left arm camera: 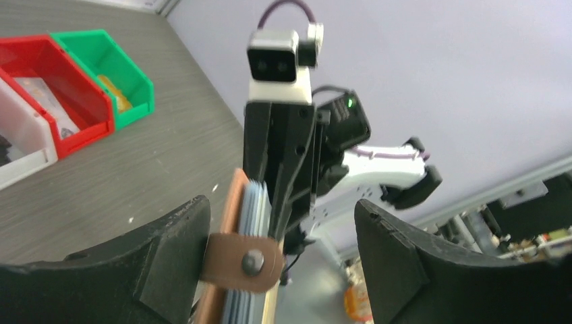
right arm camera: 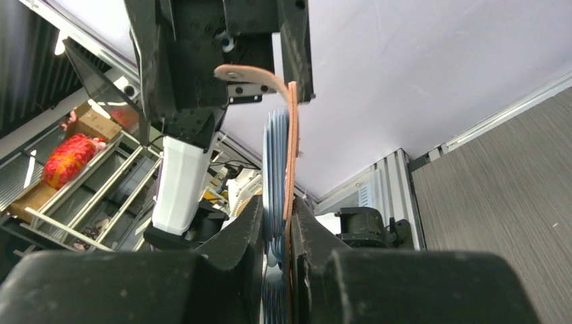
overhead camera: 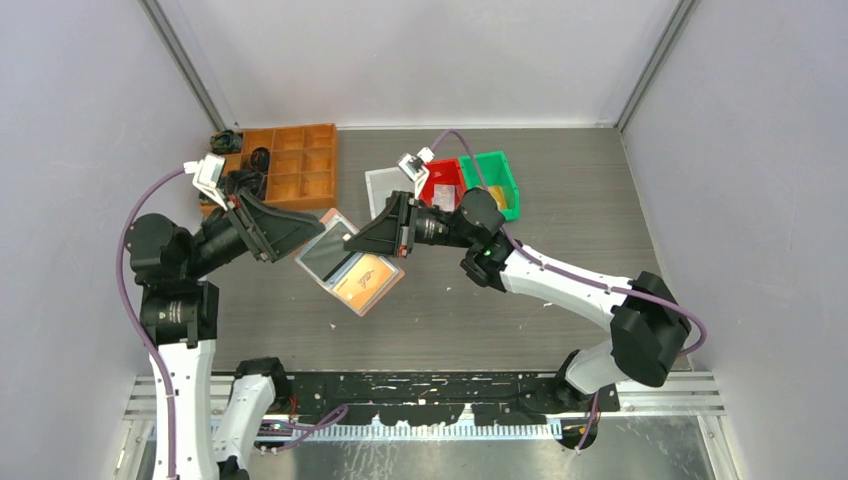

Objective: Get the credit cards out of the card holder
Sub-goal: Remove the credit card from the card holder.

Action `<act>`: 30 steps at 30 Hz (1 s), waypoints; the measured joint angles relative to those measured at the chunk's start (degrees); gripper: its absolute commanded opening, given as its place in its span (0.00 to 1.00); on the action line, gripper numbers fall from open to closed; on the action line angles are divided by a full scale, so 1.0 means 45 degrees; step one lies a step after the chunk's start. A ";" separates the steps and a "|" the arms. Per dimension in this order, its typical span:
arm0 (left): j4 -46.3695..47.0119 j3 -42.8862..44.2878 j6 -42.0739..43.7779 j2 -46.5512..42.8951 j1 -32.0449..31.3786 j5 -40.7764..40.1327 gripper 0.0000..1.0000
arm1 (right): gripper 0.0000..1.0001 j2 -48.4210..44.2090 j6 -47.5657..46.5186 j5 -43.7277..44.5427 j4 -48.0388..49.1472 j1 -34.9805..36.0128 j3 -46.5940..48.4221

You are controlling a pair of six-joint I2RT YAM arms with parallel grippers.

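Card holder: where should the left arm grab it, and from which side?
Probably its free edge, opposite where the right fingers pinch it. The card holder sits edge-on between the open left fingers, so close them on its flat faces, coming straight in from the left arm's side. Skip the floppy tab.

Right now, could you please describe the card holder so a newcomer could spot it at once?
Look above the grey table, in mid-air. The card holder is pinched in the right gripper: a flat salmon-pink wallet, unlike the boxy bins behind.
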 measured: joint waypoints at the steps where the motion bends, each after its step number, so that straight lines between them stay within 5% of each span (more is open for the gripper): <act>1: -0.0374 -0.0015 0.0602 -0.0102 0.0000 0.0204 0.78 | 0.01 0.0000 -0.0049 -0.0024 -0.0311 -0.0029 0.0097; 10: -0.4070 -0.0034 0.4794 -0.0704 0.0000 0.0806 0.78 | 0.01 -0.0005 -0.1035 -0.0432 -0.1865 -0.0097 0.1253; 16: -0.4794 -0.0219 0.5314 -0.0641 0.0000 0.0986 0.38 | 0.01 -0.0005 -0.1608 -0.0661 -0.2618 -0.0097 0.1681; 19: -0.4643 -0.0359 0.5056 -0.0510 0.0000 0.1200 0.31 | 0.03 -0.0005 -0.1773 -0.0714 -0.2924 -0.0097 0.1768; 21: -0.4449 -0.0452 0.4857 -0.0437 -0.0005 0.1331 0.28 | 0.14 0.0019 -0.1841 -0.0719 -0.3099 -0.0097 0.1773; 25: -0.3784 -0.0937 0.4187 -0.0423 0.0000 0.1467 0.21 | 0.65 0.0151 -0.1909 -0.0670 -0.3424 -0.0136 0.1894; 27: -0.3604 -0.1069 0.4056 -0.0418 -0.0005 0.1331 0.19 | 0.76 0.0136 -0.1894 -0.0262 -0.3536 -0.0185 0.1894; 30: -0.3546 -0.1219 0.3925 -0.0418 0.0000 0.0792 0.18 | 0.80 -0.0364 -0.2035 0.1404 -0.3832 -0.0272 0.1661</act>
